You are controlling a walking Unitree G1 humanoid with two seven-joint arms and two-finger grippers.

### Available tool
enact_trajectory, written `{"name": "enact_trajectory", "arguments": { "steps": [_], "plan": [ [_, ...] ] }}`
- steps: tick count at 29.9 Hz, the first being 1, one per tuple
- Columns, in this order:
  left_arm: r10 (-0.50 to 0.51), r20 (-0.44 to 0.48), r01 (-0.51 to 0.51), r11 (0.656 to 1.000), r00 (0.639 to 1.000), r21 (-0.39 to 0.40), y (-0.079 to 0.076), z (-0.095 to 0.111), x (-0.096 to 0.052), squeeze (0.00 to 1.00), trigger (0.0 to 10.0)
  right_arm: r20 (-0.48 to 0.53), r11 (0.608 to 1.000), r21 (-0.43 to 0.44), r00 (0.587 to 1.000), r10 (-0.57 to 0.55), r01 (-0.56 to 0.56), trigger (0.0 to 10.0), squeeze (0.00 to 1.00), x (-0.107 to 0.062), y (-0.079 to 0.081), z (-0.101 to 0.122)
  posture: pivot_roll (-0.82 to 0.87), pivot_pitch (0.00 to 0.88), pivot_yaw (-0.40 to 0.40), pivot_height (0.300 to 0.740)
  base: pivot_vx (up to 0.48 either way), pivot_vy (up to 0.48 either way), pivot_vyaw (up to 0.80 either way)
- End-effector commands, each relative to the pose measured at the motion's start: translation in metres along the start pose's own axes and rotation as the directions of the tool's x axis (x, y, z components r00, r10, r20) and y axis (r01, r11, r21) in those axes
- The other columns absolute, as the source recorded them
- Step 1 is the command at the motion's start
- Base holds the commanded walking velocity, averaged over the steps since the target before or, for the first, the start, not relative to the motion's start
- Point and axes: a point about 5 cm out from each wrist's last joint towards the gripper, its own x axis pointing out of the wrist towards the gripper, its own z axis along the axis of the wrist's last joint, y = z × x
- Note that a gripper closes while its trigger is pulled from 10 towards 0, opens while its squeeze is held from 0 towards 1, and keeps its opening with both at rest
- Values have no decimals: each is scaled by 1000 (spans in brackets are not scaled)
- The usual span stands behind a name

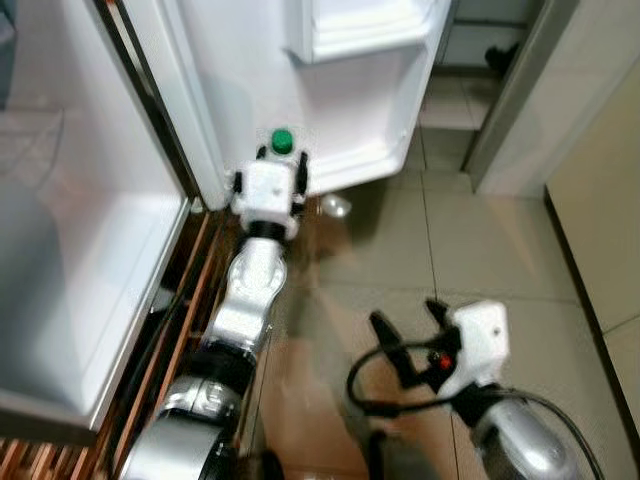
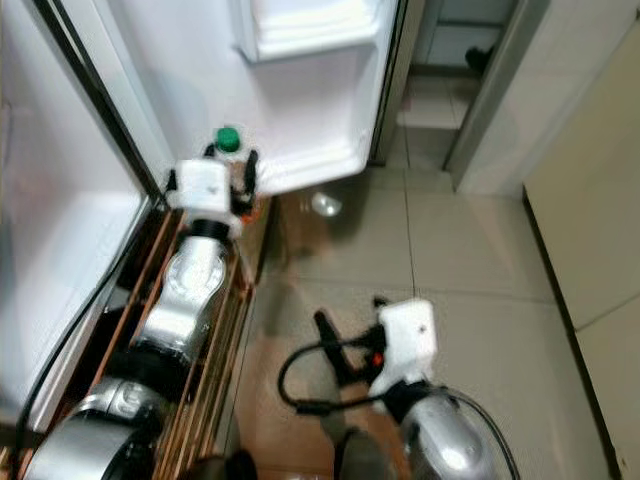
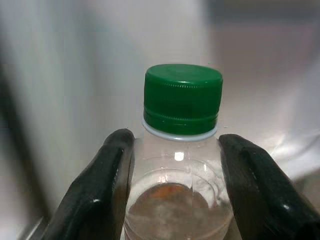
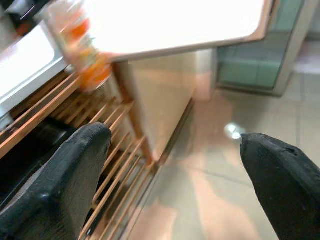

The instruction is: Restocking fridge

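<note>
Left gripper (image 3: 176, 165) clenched on a green-capped bottle (image 3: 181, 145) (held just below the cap), at the fridge door's (image 1: 350, 110) lower edge. Right gripper (image 1: 410, 335) released, idle. Risk: bottle striking the door shelf and slipping.

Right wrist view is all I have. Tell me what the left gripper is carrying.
Observer: The left gripper is shut on a clear bottle with a green cap.
Operator: Say where it is.
Observer: Raised in front of the open fridge door, near its lowest shelf.
Operator: Report what's in the bottle.
Observer: The left wrist view shows a brownish tint inside; I can't tell more.
</note>
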Motion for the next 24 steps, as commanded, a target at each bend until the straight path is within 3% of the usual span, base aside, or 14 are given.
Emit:
{"name": "enact_trajectory", "arguments": {
  "steps": [1,3,4,5,8,10,13,17,24],
  "plan": [
    [-62,17,63,997,998,-55,2,18,-9,0,10000,18,999,4,999,-34,34,10000,0,4,-5,1,-300,54,75,740,0,0,0],
    [-98,2,98,993,995,-60,8,22,-30,0,10000,40,999,2,998,-39,39,10000,0,7,-7,4,-281,36,70,740,0,0,0],
    [-112,-19,110,991,994,-71,15,24,-52,0,10000,54,999,3,997,-52,52,10000,0,7,-9,5,-263,18,67,740,0,0,0],
    [-109,-41,106,992,993,-65,19,23,-64,0,10000,64,998,2,996,-66,66,10000,0,7,-12,6,-237,0,60,740,0,0,0],
    [-56,-115,54,998,992,-21,33,14,-92,0,10000,74,994,6,992,-106,106,10000,0,5,-20,5,-222,0,49,740,0,0,0],
    [0,-150,1,1000,989,9,40,9,-101,0,10000,70,992,2,990,-125,126,10000,0,4,-26,2,-219,0,41,740,0,0,0],
    [31,-154,-27,999,988,24,41,12,-95,0,10000,72,991,-6,988,-136,137,10000,0,8,-30,1,-214,0,35,740,0,-157,0],
    [49,-146,-48,999,988,9,28,13,-60,0,10000,109,991,-15,985,-133,135,10000,0,28,-34,6,-222,0,35,740,0,-437,636],
    [39,-191,-40,999,981,0,19,4,-52,0,10000,122,992,-18,985,-124,127,10000,0,37,-33,5,-227,0,51,740,37,-417,688]
  ]
}}
